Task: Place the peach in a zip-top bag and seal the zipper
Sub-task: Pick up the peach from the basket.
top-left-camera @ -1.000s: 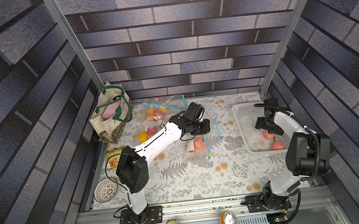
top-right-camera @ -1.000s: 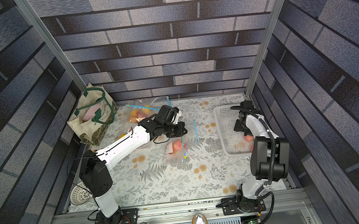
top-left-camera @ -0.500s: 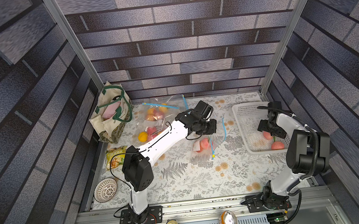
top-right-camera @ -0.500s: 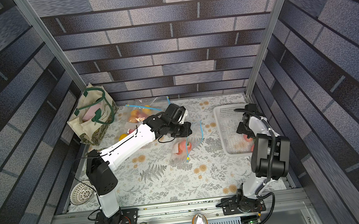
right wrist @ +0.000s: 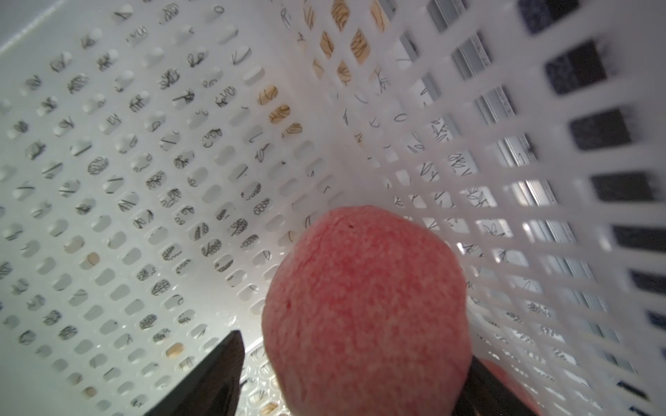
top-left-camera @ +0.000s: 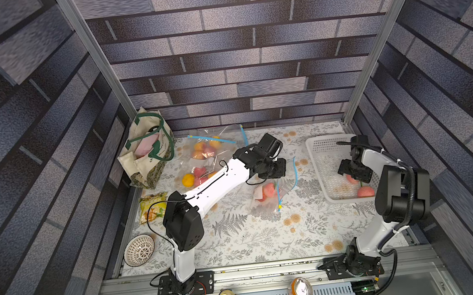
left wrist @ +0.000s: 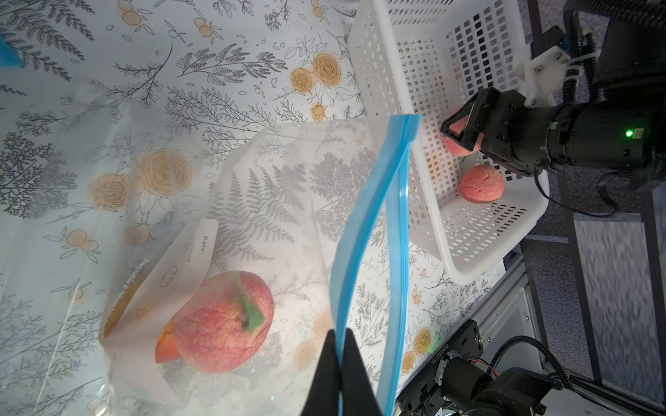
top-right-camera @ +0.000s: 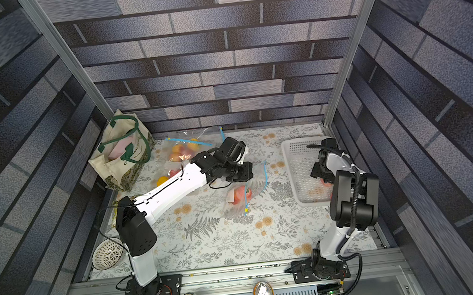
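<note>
At least three peaches showed. The first peach (right wrist: pixel 364 306) sat on the floor of the white basket (right wrist: pixel 144 144), between the fingers of my right claw (right wrist: pixel 353 347). The jaws stood apart around it, with a clear gap on one side and the other finger half hidden behind the fruit, so it was straddled, not pinched. The second peach (top-left-camera: pixel 365 191) lay just beside it in the same basket, nearer my base.

The third peach (left wrist: pixel 223 320), with a green leaf, lay inside the zip-top bag (left wrist: pixel 288 180) on the floral table (top-left-camera: pixel 253 236), between my two arms. My left claw (left wrist: pixel 340 354) was clamped tight on the bag's blue zipper strip (left wrist: pixel 374 216), holding that edge up off the cloth. The bag's mouth gaped, its two blue tracks apart along most of their length.

Farther out on my left lay more bags of fruit (top-left-camera: pixel 208 151), a tote bag (top-left-camera: pixel 147 151), a snack packet (top-left-camera: pixel 151 205) and a patterned bowl (top-left-camera: pixel 139 249).
</note>
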Motion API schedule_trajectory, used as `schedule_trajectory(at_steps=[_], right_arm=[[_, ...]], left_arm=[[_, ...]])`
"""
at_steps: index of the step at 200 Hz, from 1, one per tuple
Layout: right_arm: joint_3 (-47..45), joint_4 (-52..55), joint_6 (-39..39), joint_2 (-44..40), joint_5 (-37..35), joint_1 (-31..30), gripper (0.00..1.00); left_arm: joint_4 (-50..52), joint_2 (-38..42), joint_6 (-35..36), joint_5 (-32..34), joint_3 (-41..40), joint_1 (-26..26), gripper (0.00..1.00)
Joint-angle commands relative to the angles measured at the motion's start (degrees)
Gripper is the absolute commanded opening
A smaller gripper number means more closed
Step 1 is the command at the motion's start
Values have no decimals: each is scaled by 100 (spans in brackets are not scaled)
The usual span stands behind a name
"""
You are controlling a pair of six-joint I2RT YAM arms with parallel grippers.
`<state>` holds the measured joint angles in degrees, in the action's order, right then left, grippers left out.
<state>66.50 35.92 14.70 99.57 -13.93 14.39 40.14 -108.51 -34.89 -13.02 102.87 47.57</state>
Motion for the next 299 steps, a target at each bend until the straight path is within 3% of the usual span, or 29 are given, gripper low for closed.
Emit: schedule_trajectory(at_steps=[1, 69, 108, 145, 178, 197, 232, 267, 299], right_arm=[[204, 151, -74, 17, -129, -15, 80], [592, 595, -287, 127, -389, -15, 83], [421, 392, -224, 314, -403, -15, 79], [346, 215, -223, 170, -331, -15, 65], [412, 345, -224, -163, -207, -32, 64], [421, 439, -140, -585, 290, -91, 65], [280, 329, 245, -1666, 1338, -1067, 64], [224, 110, 897, -2715, 1536, -2404, 64], [-223, -585, 1662, -3396, 2459, -3011, 64]], left_arm=[[69, 73, 88, 63, 40, -40, 0], [58, 59, 112, 27, 29, -74, 0], [49, 128, 99, 28, -59, -132, 0], [26, 146, 83, 11, -115, -167, 0], [-23, 121, 71, -4, -147, -172, 0], [-56, 93, 65, -60, -179, -177, 0], [-48, 67, 105, 14, -112, -250, 0], [3, 84, 169, 48, -66, -349, 0], [-52, 119, 144, 93, -100, -360, 0]])
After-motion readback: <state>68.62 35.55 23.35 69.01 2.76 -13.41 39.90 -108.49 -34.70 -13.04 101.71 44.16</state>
